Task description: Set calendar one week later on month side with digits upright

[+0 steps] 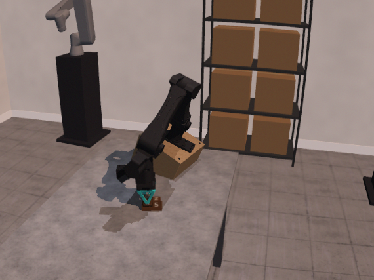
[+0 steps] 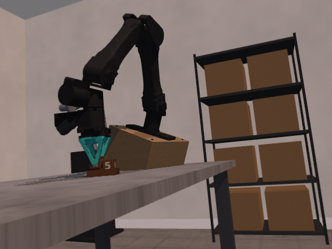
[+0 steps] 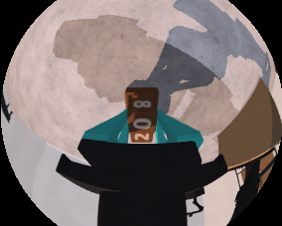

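The small brown calendar tray (image 1: 151,208) sits flat on the grey table, in front of my arm's base. In it, the right cube (image 1: 157,204) shows a white 5 on its front; it also shows in the exterior view (image 2: 108,165). My gripper (image 1: 146,199) points straight down, its teal fingers shut on the left cube (image 2: 95,165), which they mostly hide. That cube sits at tray level next to the 5 cube. In the wrist view the calendar (image 3: 141,111) shows between my fingers, with the digits 8, 0 and 2 visible.
The tan mounting box (image 1: 175,156) of my arm stands right behind the tray. The table's right edge (image 1: 226,210) runs nearby. A black shelf with cardboard boxes (image 1: 256,66) and a grey arm on a black pedestal (image 1: 79,96) stand off the table.
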Action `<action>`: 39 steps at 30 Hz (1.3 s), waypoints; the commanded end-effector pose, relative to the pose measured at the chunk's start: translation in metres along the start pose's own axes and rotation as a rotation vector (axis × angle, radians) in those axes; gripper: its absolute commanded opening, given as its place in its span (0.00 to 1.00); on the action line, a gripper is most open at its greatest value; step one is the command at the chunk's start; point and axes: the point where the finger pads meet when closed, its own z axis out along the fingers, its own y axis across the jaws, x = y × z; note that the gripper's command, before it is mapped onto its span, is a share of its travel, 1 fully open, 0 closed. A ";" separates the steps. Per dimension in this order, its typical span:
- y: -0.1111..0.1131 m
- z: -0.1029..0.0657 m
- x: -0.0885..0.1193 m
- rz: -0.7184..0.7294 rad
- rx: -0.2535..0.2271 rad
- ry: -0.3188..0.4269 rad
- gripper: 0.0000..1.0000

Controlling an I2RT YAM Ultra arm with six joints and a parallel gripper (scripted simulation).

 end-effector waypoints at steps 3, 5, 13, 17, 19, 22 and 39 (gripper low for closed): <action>0.004 -0.004 -0.003 -0.003 -0.012 -0.013 0.27; 0.004 -0.004 -0.003 -0.003 -0.012 -0.013 0.27; 0.004 -0.002 -0.003 -0.003 -0.012 -0.013 0.27; 0.004 -0.001 -0.003 -0.003 -0.012 -0.013 0.27; 0.004 0.000 -0.003 -0.003 -0.012 -0.013 0.27; 0.004 0.002 -0.003 -0.003 -0.012 -0.013 0.27; 0.004 0.006 -0.003 -0.003 -0.012 -0.013 0.27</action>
